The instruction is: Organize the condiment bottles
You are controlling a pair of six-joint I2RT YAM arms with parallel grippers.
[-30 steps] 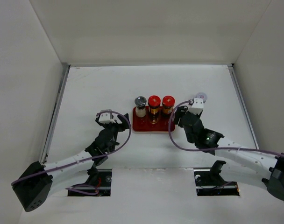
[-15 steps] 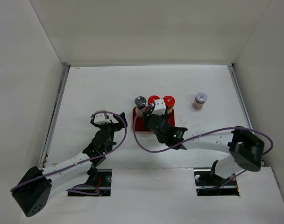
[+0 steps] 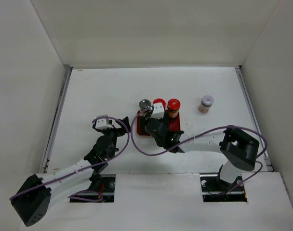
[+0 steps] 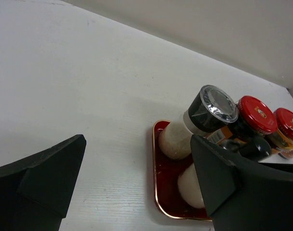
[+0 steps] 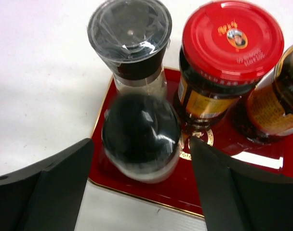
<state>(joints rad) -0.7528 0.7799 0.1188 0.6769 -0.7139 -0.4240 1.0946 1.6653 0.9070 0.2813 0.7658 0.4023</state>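
A flat red tray [image 3: 175, 126] holds a whitish shaker with a grey top [image 3: 145, 104] at its back left and two dark brown red-capped bottles [image 3: 159, 102] [image 3: 173, 105] beside it. In the right wrist view a second dark-topped shaker [image 5: 140, 132] stands blurred on the tray's [image 5: 219, 192] front left. My right gripper [image 5: 141, 140] is open and straddles it with gaps on both sides. That gripper hangs over the tray's left part in the top view [image 3: 150, 126]. My left gripper [image 3: 121, 126] is open and empty just left of the tray [image 4: 161, 192].
A small whitish jar with a greyish top [image 3: 206, 103] stands alone on the white table to the right of the tray. White walls enclose the table on three sides. The right arm's purple cable [image 3: 137, 144] loops in front of the tray.
The right arm has swung from the tray's right side across to its left part, uncovering the small jar at the right. The left gripper has shifted slightly left.
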